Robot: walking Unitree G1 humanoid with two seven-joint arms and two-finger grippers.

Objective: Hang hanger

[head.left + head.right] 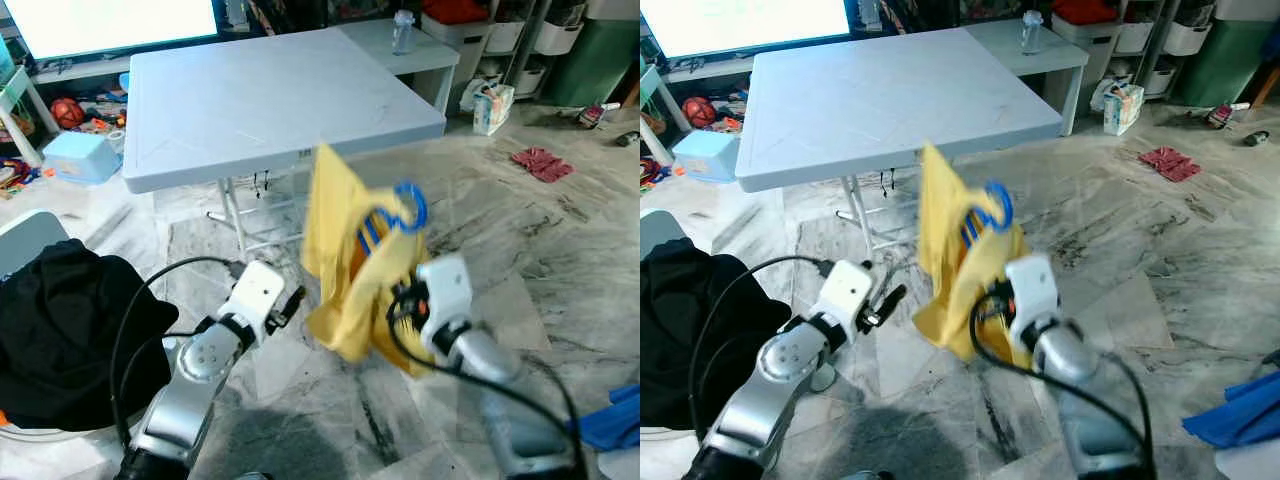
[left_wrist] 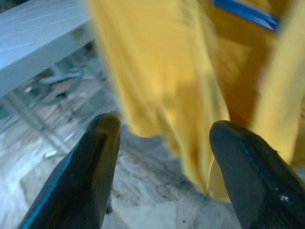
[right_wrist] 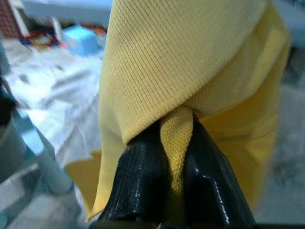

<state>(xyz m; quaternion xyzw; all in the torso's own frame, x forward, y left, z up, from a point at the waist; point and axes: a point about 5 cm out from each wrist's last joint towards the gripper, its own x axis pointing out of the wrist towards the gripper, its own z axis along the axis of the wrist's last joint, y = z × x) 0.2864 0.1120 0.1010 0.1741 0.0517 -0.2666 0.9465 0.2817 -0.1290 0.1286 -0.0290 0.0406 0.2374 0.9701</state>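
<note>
Down at the near edge of the head views, a black garment (image 1: pixel 75 335) lies heaped on a white seat on the robot's left. Just ahead, both silver arms are raised over the marble floor (image 1: pixel 560 250). The right gripper (image 3: pixel 174 164) is clamped tight on a fold of yellow cloth, the knit pinched between its two black fingers (image 3: pixel 143 186). That yellow garment (image 1: pixel 350 260) is up in the air between the arms, draped on a blue hanger (image 1: pixel 405 208) whose hook pokes out at the top, blurred. The left gripper (image 2: pixel 164 143) sits just beside the cloth, its fingers (image 2: pixel 90 167) spread wide with nothing between them, the yellow fabric hanging just past their tips.

Beyond the cloth stands a white folding table (image 1: pixel 270 100), well apart from the hanger. A clear bottle (image 1: pixel 402 32) stands on a further white table behind it. On the left, a pale blue plastic stool (image 1: pixel 82 156) sits on the floor among toys. Off to the right, a red cloth (image 1: pixel 542 163) lies on the marble, and storage bins line the back wall.
</note>
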